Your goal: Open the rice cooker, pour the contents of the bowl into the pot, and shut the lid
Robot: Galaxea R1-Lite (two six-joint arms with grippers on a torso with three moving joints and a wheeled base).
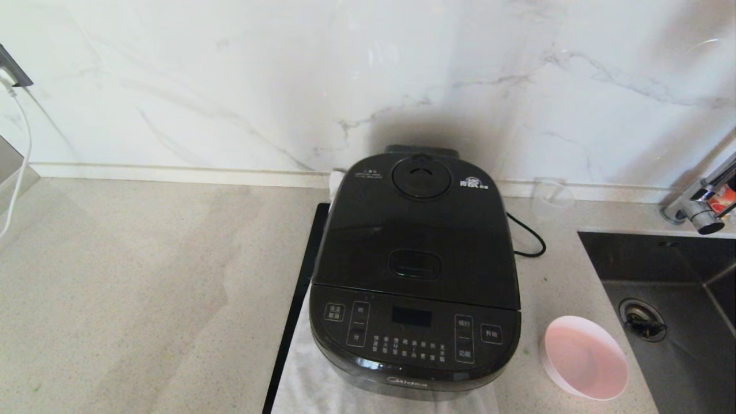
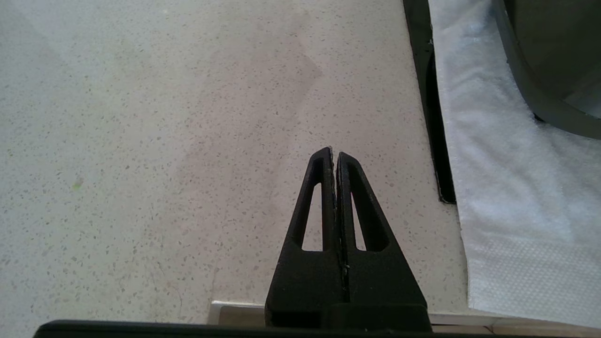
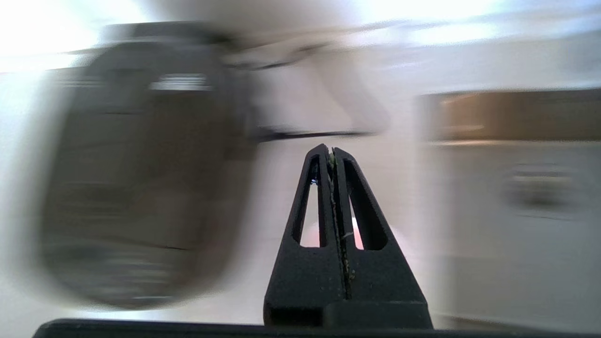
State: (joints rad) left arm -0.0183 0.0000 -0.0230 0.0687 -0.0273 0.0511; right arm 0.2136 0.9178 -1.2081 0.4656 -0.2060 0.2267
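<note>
The black rice cooker stands mid-counter with its lid down, so the pot is hidden. To its right sits the pink bowl, its inside bare. Neither arm shows in the head view. My left gripper is shut with nothing in it, well above bare counter left of the cooker. My right gripper is shut too, with green specks stuck along the seam between its fingers. Its view is smeared: the cooker is a dark blur and the bowl shows as a pink patch behind the fingers.
A white cloth and a black mat edge lie under the cooker. A clear cup stands by the wall behind the bowl, next to the power cord. The dark sink and faucet are at far right.
</note>
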